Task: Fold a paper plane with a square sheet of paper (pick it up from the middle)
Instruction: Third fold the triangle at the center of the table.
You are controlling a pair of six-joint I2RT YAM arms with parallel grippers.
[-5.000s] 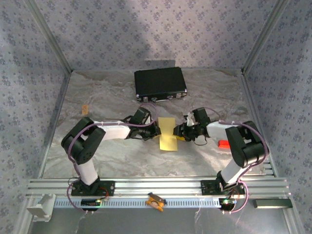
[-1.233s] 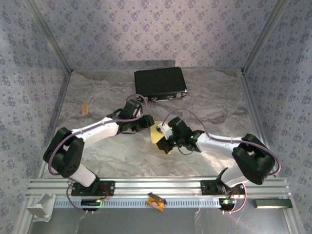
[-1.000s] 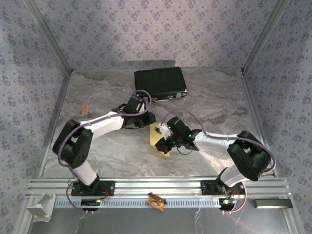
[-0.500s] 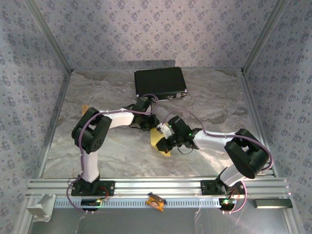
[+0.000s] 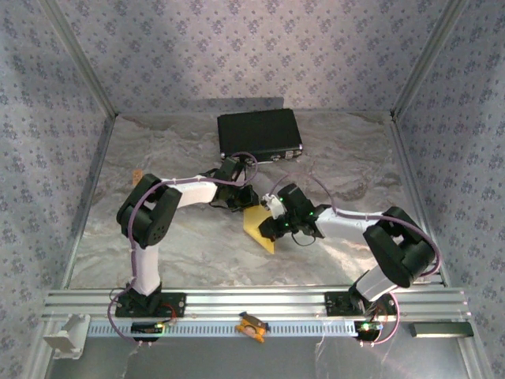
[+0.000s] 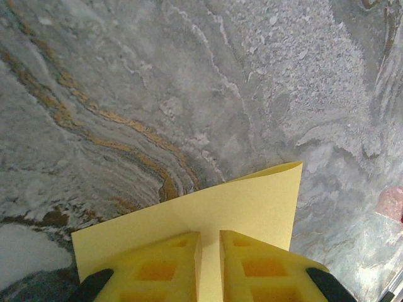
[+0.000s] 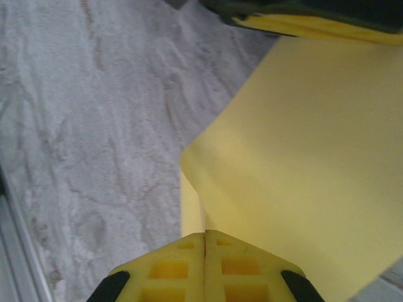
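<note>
Right tool (image 7: 205,233) pinched shut on yellow paper (image 5: 260,230), left tool (image 6: 210,234) slightly open on top of it, paper previously flat, now tilted

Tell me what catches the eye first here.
The bright yellow paper in the middle stands out against the grey marbled table. The right gripper pinches one edge of it, and the left gripper sits at its far side. A black case lies behind.

Vs earlier, we see both arms swing inward: R gripper (image 7: 205,242) now pinches & L gripper rests slightly open on paper sheet (image 5: 260,234), no longer a flat rectangle.
</note>
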